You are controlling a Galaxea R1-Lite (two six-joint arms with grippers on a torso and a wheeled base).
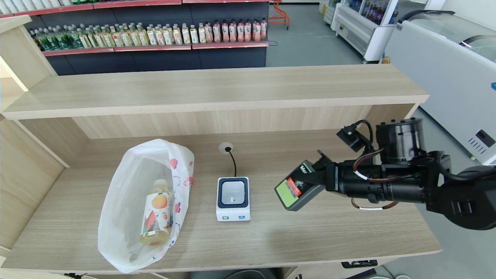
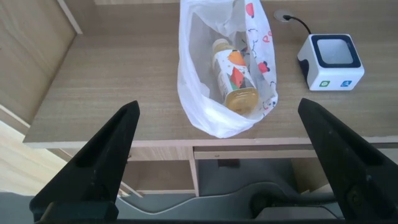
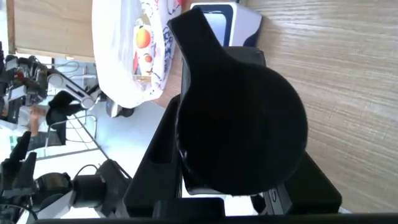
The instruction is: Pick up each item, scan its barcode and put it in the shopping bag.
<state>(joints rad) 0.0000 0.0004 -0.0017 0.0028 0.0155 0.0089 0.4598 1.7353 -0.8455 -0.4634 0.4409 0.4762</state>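
A white shopping bag [image 1: 120, 201] lies open on the left of the wooden counter [image 1: 329, 232], with a juice bottle [image 1: 157, 213] inside it. In the middle stands the white barcode scanner [image 1: 232, 197], window facing up. To its right, my right gripper [image 1: 316, 179] is shut on a dark grey box [image 1: 296, 188] with a green and red label, held tilted above the counter. The right wrist view has the box [image 3: 236, 124] close up, with the scanner [image 3: 239, 22] beyond. My left gripper [image 2: 214, 168] hangs open in front of the counter, facing the bag [image 2: 199, 93] and scanner [image 2: 331, 62].
A raised wooden ledge [image 1: 217, 89] runs along the back of the counter and a side wall [image 1: 27, 162] closes its left end. The scanner's cable [image 1: 233, 162] runs back to a grommet [image 1: 226, 147]. Bare counter lies in front of the scanner.
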